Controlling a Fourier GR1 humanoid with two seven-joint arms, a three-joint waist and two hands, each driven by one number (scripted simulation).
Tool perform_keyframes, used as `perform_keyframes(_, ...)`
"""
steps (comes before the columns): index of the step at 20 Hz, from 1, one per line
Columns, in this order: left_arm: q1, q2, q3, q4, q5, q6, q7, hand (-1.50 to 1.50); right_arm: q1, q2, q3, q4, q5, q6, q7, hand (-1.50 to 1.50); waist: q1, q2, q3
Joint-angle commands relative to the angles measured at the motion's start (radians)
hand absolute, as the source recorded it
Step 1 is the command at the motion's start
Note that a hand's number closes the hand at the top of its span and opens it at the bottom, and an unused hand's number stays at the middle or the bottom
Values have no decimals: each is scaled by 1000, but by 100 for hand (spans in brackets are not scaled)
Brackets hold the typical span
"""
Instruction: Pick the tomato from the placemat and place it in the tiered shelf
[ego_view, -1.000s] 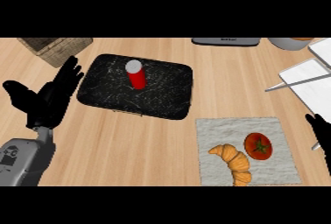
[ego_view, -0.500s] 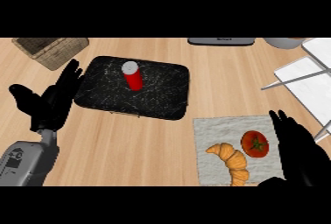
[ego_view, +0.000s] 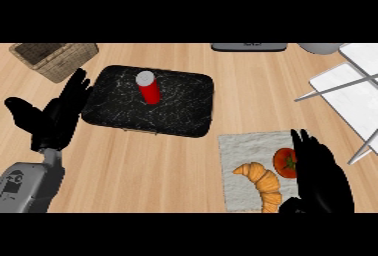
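Note:
A red tomato (ego_view: 284, 162) with a green stem lies on the pale grey placemat (ego_view: 240, 152) at the lower right, next to a golden croissant (ego_view: 263, 183). My right hand (ego_view: 320, 179) is open, fingers straight, right beside the tomato and covering its right edge. The white tiered shelf (ego_view: 351, 95) with grey rails stands at the right edge. Over at the left, beside the black board, my left hand (ego_view: 53, 119) rests open with fingers up.
A black marbled board (ego_view: 181, 107) lies in the middle with a red can (ego_view: 148, 88) standing on it. A wicker basket (ego_view: 53, 56) sits at the top left. A dark appliance (ego_view: 249, 46) and a grey bowl (ego_view: 320, 47) line the far edge.
My right hand has come in from the right edge and moved left over the placemat to the tomato's side. The view has shifted slightly. The left hand stays put.

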Motion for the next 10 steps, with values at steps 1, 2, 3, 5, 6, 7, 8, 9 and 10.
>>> perform_keyframes(1, -23, -27, -4, -22, -24, 22, 35, 0, -37, 68, -64, 23, 5, 66, 88, -150, -2, -1, 0)
perform_keyframes(2, 19, -18, -5, -38, -18, -7, 37, 0, -16, 48, -82, 11, -1, 91, 64, -150, -2, -1, 0)
perform_keyframes(3, -8, 2, 24, -27, -1, -18, 52, 0, 5, 94, -32, 110, 82, -2, 35, -150, -1, -1, 1)
perform_keyframes(5, 11, -4, 36, -41, -14, -19, 54, 0, 24, 88, -81, 34, 72, 51, 27, -150, -4, -1, 1)
perform_keyframes(6, -30, -20, 18, -59, -29, 8, 87, 0, 28, 125, -59, 104, 106, 3, 10, -150, -4, -1, 1)
perform_keyframes(7, 44, -43, -1, -115, -38, 19, 75, 0, -26, 147, -93, 174, 92, 23, -16, -150, 3, -1, 1)
perform_keyframes(8, 21, -27, 31, -40, -36, -20, 35, 0, 48, 132, -95, 155, 111, -18, -59, -150, -4, -1, 1)
perform_keyframes(9, 65, -11, 41, -66, -31, -36, 34, 0, -1, 204, -63, 193, 145, -2, -20, -150, 1, -1, 1)
perform_keyframes(10, -26, -49, 23, -12, -53, -17, 48, 0, -11, 144, -156, 160, 87, 50, -72, -150, -5, 0, 1)
